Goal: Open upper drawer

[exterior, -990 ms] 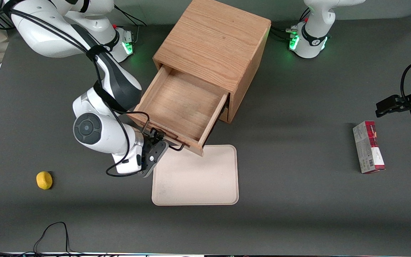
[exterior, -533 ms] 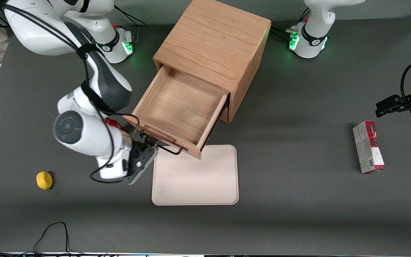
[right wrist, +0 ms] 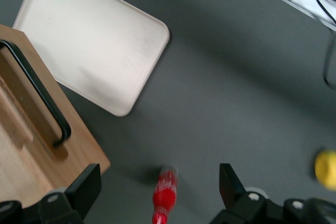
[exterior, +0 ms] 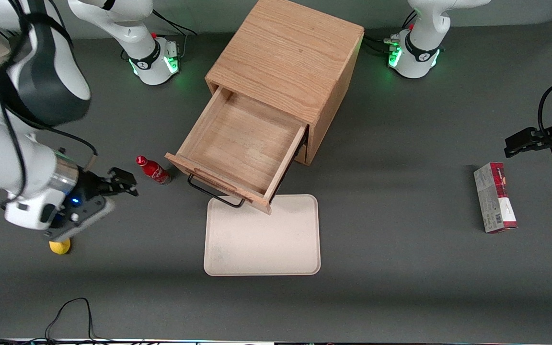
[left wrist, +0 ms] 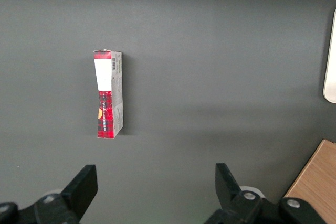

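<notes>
Jaws spread, empty: gripper (exterior: pixel 121 181) hanging well clear of the gaping upper drawer (exterior: pixel 240 148); advisably avoiding its handle (exterior: pixel 213 194).

No legible text except the red bottle's Coca-Cola logo (box (left wrist: pixel 108 94) print too small).

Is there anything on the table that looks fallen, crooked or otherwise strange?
A small red bottle stands upright beside the pulled-out upper drawer, not fallen. The drawer's front overhangs a corner of the beige tray. The open gripper hovers nearby, holding nothing.
</notes>
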Action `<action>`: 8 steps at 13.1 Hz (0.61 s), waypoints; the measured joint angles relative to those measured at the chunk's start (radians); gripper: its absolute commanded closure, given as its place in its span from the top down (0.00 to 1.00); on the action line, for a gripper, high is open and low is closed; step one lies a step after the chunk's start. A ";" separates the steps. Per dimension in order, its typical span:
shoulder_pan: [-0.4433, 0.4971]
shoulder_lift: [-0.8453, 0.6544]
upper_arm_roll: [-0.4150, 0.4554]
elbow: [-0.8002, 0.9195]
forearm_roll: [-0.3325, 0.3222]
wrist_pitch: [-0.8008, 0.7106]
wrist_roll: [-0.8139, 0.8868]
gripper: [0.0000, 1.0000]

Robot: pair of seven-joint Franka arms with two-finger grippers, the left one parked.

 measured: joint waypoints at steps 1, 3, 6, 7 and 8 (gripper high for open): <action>0.001 -0.066 -0.024 -0.069 0.004 -0.001 0.060 1.00; 0.002 -0.210 -0.064 -0.238 0.010 0.012 0.159 1.00; 0.003 -0.408 -0.123 -0.463 0.012 0.032 0.199 1.00; 0.003 -0.460 -0.144 -0.517 0.013 0.034 0.199 1.00; 0.003 -0.503 -0.160 -0.560 0.015 0.035 0.199 1.00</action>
